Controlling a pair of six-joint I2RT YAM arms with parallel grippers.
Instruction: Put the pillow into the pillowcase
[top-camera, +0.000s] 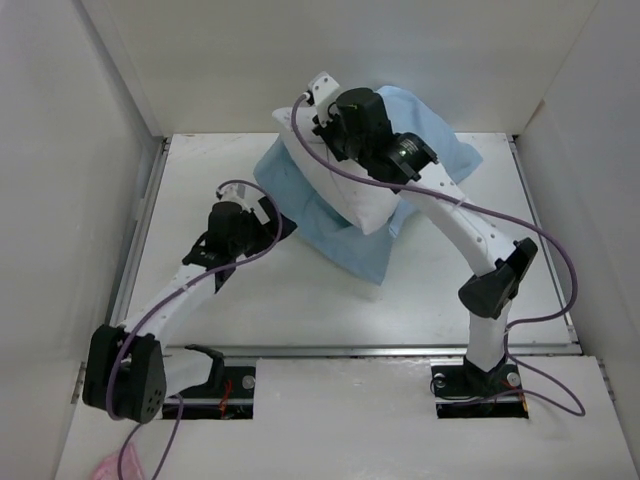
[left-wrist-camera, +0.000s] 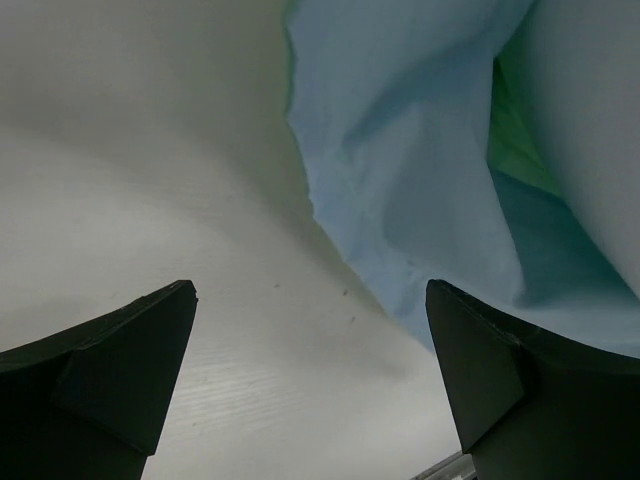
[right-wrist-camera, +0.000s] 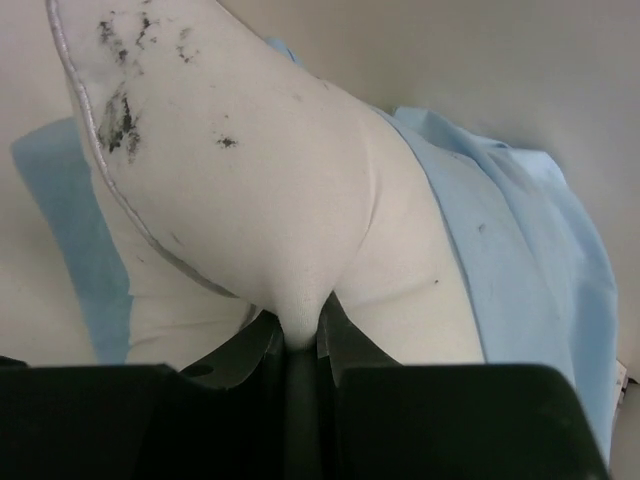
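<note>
The right gripper (right-wrist-camera: 300, 338) pinches a fold of the pillow (right-wrist-camera: 250, 190), seemingly above the pillowcase (left-wrist-camera: 400, 170), while the left gripper (left-wrist-camera: 308, 300) gapes beside it.

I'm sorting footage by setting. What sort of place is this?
Probably a robot test cell in a lab: bare white walls box in a white table, with a cabled left arm and right arm bolted at its near edge.

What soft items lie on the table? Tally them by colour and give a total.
White: 1, the pillow
Light blue: 1, the pillowcase
Total: 2
</note>
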